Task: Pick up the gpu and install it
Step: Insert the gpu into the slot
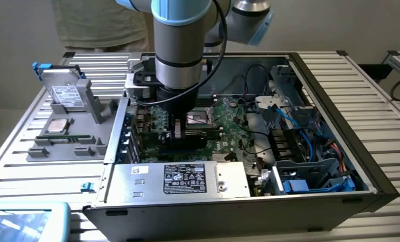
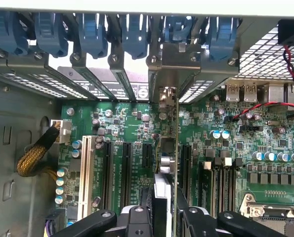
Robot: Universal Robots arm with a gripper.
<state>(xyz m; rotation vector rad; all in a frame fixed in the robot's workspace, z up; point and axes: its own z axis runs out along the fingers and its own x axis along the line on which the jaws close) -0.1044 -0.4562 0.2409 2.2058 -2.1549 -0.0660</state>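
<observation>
Inside the open computer case (image 1: 334, 101), my gripper (image 1: 178, 137) reaches down over the green motherboard (image 1: 237, 136). It is shut on the gpu (image 1: 178, 129), held upright and edge-on. In the wrist view the gpu (image 2: 165, 163) runs as a thin vertical edge between my two black fingers (image 2: 137, 219), and the gripper (image 2: 164, 219) clamps it from both sides. Its silver end bracket (image 2: 179, 61) lies against the rear wall of the case among the slot covers. The card stands over the motherboard (image 2: 132, 123) between black expansion slots (image 2: 126, 170). Whether it sits fully in a slot I cannot tell.
A grey fixture (image 1: 69, 131) at the exterior view's left holds a silver hard drive (image 1: 65, 93) and a green memory stick (image 1: 64, 136). The power supply (image 1: 180, 179) fills the case's near side; blue cables (image 1: 301, 121) crowd its right. Blue latches (image 2: 92, 32) line the rear. A person (image 1: 99, 22) stands behind.
</observation>
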